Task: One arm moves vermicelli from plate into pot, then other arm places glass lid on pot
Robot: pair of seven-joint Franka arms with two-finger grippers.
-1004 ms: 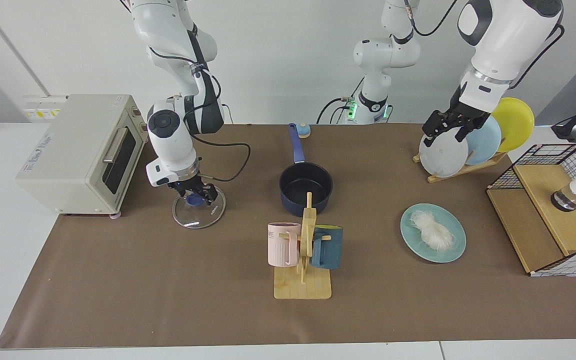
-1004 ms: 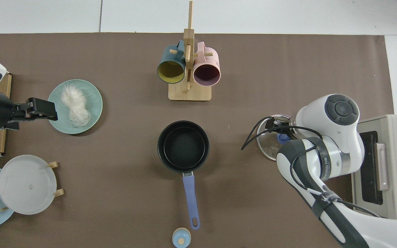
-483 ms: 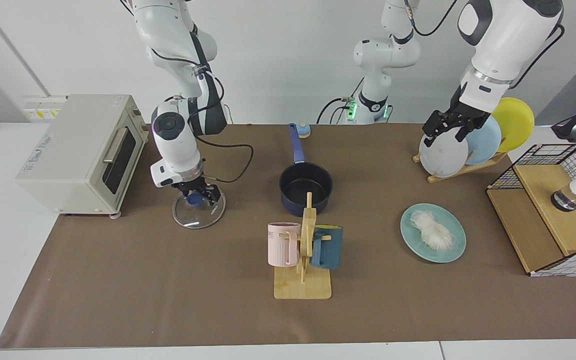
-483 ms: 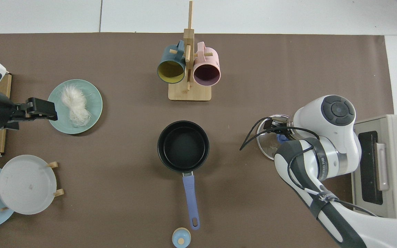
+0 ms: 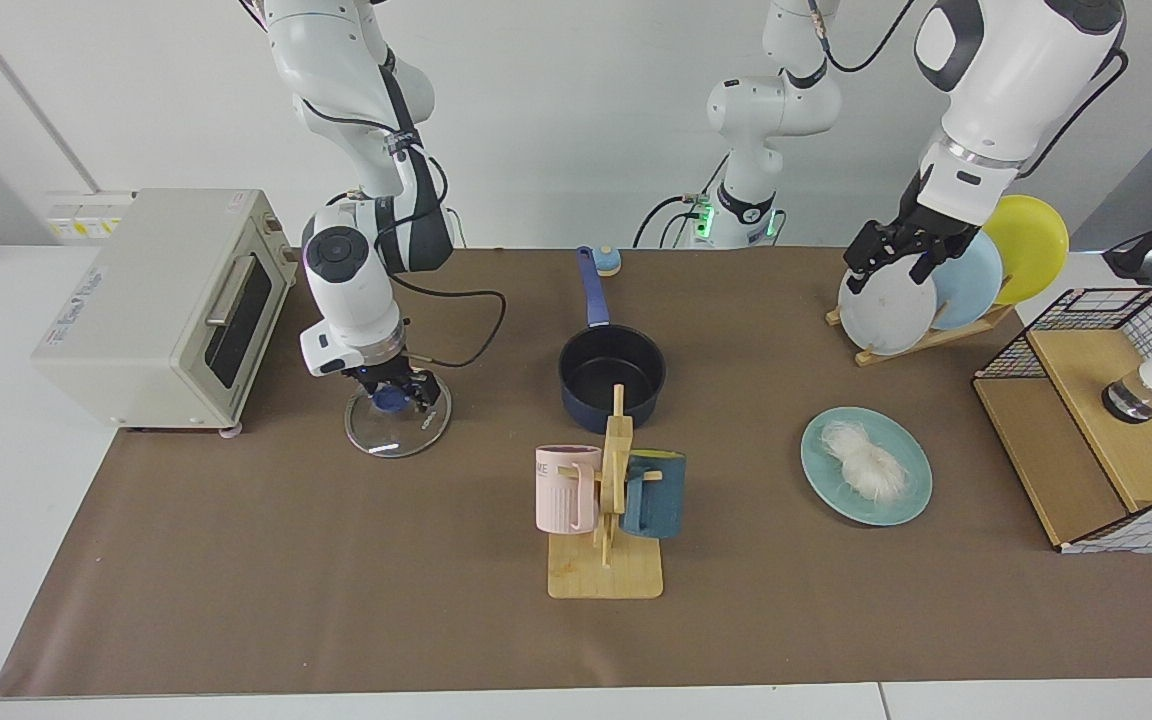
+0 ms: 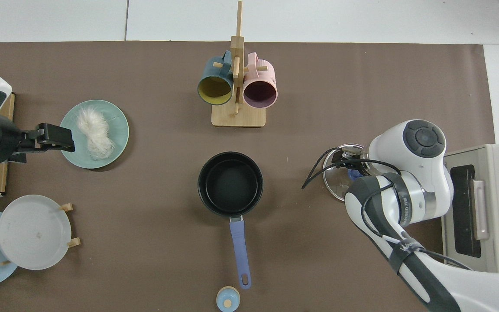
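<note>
The vermicelli (image 5: 866,462) (image 6: 93,132) lies in a white bundle on the teal plate (image 5: 911,490) (image 6: 117,138). Mid-table stands the dark pot (image 5: 611,375) (image 6: 230,183), with nothing inside and its blue handle pointing toward the arm bases. The glass lid (image 5: 398,425) (image 6: 336,180) lies flat on the mat. My right gripper (image 5: 396,392) is down at the lid's blue knob, open, with a finger on each side. My left gripper (image 5: 891,272) (image 6: 65,143) hangs high and open, holding nothing; from above its tips sit over the plate's outer rim.
A toaster oven (image 5: 161,300) stands beside the lid. A wooden mug rack (image 5: 606,500) with two mugs is in front of the pot. A rack of plates (image 5: 936,290) and a wire basket (image 5: 1106,420) flank the teal plate. A small blue knob (image 5: 606,262) lies by the handle end.
The right arm's wrist has shifted slightly over the lid, which has not moved. The left gripper has barely drifted.
</note>
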